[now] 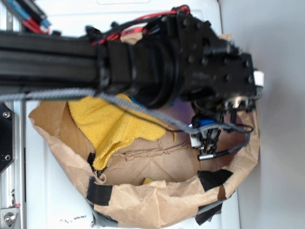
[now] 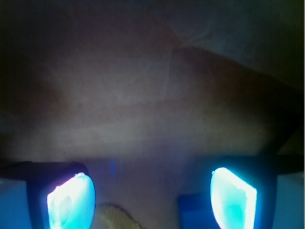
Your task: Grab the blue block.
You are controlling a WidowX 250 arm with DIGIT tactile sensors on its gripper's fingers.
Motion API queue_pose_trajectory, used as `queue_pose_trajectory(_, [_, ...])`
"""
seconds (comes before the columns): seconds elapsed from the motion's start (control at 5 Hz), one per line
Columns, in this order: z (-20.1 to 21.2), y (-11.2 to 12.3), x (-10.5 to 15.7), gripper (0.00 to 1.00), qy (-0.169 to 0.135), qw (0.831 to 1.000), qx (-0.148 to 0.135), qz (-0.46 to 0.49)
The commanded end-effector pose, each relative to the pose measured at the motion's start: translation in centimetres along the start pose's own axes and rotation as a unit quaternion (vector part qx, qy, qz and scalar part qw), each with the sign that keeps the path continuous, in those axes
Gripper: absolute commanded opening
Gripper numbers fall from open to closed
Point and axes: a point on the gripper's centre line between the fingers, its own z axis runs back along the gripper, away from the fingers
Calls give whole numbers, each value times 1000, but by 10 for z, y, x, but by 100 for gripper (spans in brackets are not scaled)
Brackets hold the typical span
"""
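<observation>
The fingers (image 2: 152, 202) stand wide apart, low over the brown paper (image 1: 157, 157). The blue block (image 2: 193, 210) lies just inside the right finger, near the yellow cloth (image 1: 109, 121).

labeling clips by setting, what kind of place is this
Probably a lab robot bench: a white tabletop holds a taped brown paper bin with a yellow cloth, under a black robot arm with exposed wiring.

The exterior view is bright, soft and slightly blurred with washed-out whites, while the wrist view is dim and murky, its two fingertips (image 2: 71, 202) glaring overexposed cyan.
</observation>
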Motion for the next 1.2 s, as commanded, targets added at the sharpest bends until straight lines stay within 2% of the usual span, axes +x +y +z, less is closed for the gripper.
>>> queue_pose_trajectory(0.0, [58, 45, -30, 100, -55, 996, -66, 20])
queue_pose_trajectory(0.2, [64, 51, -49, 100, -56, 996, -72, 8])
queue_pose_trajectory(0.4, [45, 47, -58, 100, -67, 997, -40, 12])
queue_pose_trajectory(0.6, [27, 37, -55, 100, -61, 998, -18, 17])
queue_pose_trajectory(1.0, [-14, 14, -58, 100, -76, 997, 20, 8])
